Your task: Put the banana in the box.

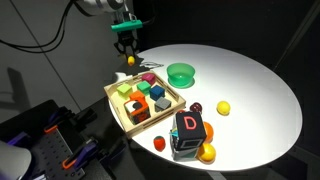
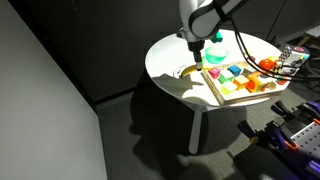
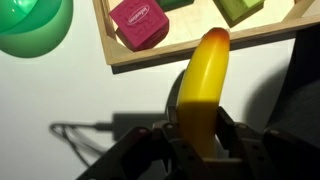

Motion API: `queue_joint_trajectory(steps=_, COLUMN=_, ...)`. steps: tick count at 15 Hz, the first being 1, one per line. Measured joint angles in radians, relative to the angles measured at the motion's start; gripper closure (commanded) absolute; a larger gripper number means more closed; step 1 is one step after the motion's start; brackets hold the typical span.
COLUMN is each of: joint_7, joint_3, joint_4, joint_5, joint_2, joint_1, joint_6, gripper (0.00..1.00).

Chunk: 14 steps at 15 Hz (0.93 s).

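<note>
My gripper (image 3: 200, 125) is shut on the yellow banana (image 3: 205, 85), whose tip points toward the edge of the wooden box (image 3: 200, 50). In an exterior view the gripper (image 1: 127, 50) holds the banana (image 1: 130, 60) above the white table just beyond the box's (image 1: 118, 105) far corner. In an exterior view the banana (image 2: 190, 71) shows below the gripper (image 2: 194, 52), beside the box (image 2: 215, 88). The box holds several coloured blocks.
A green bowl (image 1: 181, 73) sits on the round white table (image 1: 250, 90) behind the box. A dark cube with a "D" (image 1: 188, 128), a yellow fruit (image 1: 224, 107), an orange one (image 1: 207, 153) and small red items lie near the front. The table edge is close to the gripper.
</note>
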Motion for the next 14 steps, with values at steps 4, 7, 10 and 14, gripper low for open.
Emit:
queue_joint_trajectory(steps=4, joint_7=0.063, joint_3=0.0, joint_4=-0.067, joint_5=0.004, joint_2=-0.057, joint_1=-0.018, joint_6=0.018, gripper=0.85)
queue_joint_trajectory(steps=7, joint_7=0.123, joint_3=-0.003, joint_4=-0.139, joint_5=0.026, joint_2=-0.109, joint_1=-0.046, joint_6=0.072, gripper=0.85)
queue_joint_trajectory(steps=10, joint_7=0.174, joint_3=-0.016, joint_4=-0.211, joint_5=0.057, joint_2=-0.158, joint_1=-0.075, joint_6=0.126, gripper=0.85)
queue_joint_trajectory(steps=14, joint_7=0.22, joint_3=-0.042, joint_4=-0.293, joint_5=0.118, joint_2=-0.207, joint_1=-0.115, joint_6=0.191, gripper=0.85)
